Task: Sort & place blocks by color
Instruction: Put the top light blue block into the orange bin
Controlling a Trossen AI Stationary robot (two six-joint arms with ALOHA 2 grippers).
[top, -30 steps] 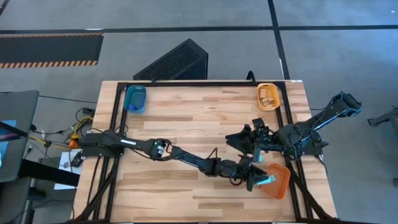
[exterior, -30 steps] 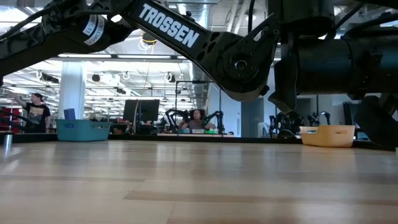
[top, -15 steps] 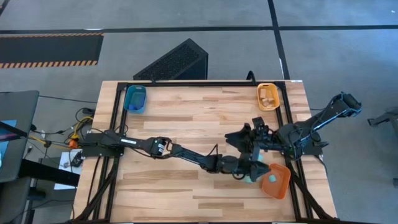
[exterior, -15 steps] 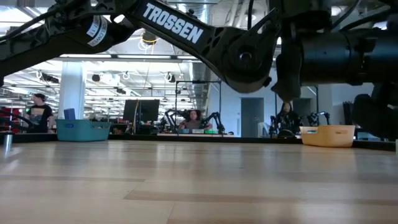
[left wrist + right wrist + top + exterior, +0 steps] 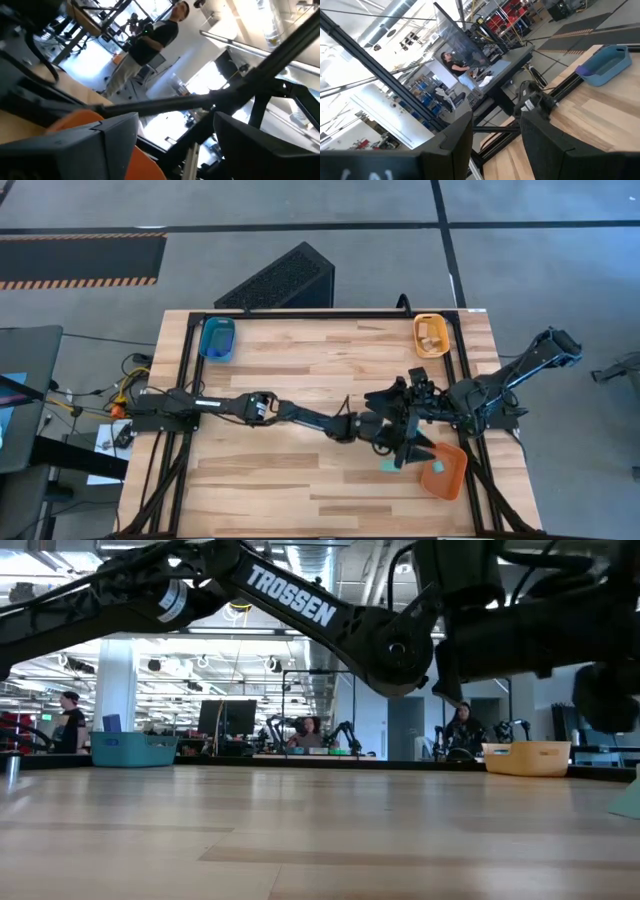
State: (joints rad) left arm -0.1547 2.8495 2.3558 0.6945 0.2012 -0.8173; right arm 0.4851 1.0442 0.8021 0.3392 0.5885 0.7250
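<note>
On the wooden bench (image 5: 300, 380) three trays stand near the edges. At the far left corner is the blue tray (image 5: 217, 339); what it holds I cannot tell. At the far right corner the yellow-orange tray (image 5: 431, 335) holds pale tan blocks (image 5: 432, 332). Near the right edge, toward the front, the orange tray (image 5: 445, 471) holds one light cyan block (image 5: 437, 468).

Another light cyan block (image 5: 388, 466) lies on the bench just beside the orange tray, on its left side, outside the rim.

The left gripper (image 5: 405, 452) reaches across the bench from the left and hangs just beside the orange tray, above this loose block. Its fingers (image 5: 90, 145) stand spread apart, with nothing between them, and the orange rim shows behind them in the left wrist view.

The right gripper (image 5: 392, 402) waits over the right half of the bench, between the two right-hand trays. Its fingers (image 5: 447, 150) stand somewhat apart and hold nothing.

All the left and middle part of the bench is open wood, with much room for moving. Around the orange tray the two arms are close together and room is small.
</note>
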